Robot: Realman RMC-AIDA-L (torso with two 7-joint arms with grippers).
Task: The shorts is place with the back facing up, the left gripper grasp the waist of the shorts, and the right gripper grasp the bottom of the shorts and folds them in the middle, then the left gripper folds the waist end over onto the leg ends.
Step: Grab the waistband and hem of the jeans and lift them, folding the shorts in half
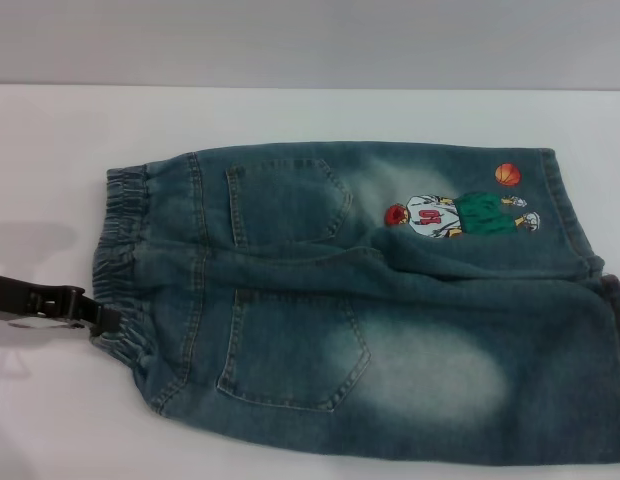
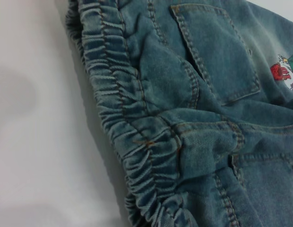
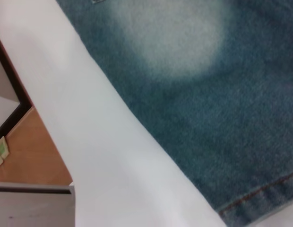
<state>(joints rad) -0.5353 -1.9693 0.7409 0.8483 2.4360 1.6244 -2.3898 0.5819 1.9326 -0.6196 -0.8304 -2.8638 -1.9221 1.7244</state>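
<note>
White tabletop (image 1: pixel 310 112), plain pale wall behind; wood-toned floor and a dark-framed panel off its edge in right wrist view. Shorts (image 1: pixel 390 300) spread flat across tabletop, back up, both patch pockets showing, cartoon player print (image 1: pixel 460 215) and orange ball (image 1: pixel 507 174) on the far leg. Waist of the shorts (image 1: pixel 125 260) on robot's left, puckered and bunched; bottom of the shorts (image 1: pixel 580 230) on robot's right, near leg running out of head view.

Left pincer (image 1: pixel 102 320) in low from the left edge, tip touching or just at the near end of the gathered band. Cannot tell whether open or closed on cloth; fingers absent from left wrist view, which looks close onto the waist of the shorts (image 2: pixel 132 132). Right pincer not visible anywhere; its wrist camera looks down on the near leg, faded patch, stitched hem corner (image 3: pixel 260 198) and bare tabletop (image 3: pixel 113 142) beside it.

Handling, as judgement: soft but fairly heavy denim, limp, no stiffness to carry a fold by itself; likely to sag and drag between two grasp points. Not fragile, not slippery; rough weave should grip well. Elastic band thick and ridged, good bite there, best taken across the full band thickness at the near corner. Leg hem flat and thin against the tabletop, harder to get under; corner of hem the easiest entry. Risk: catching only the top layer.
</note>
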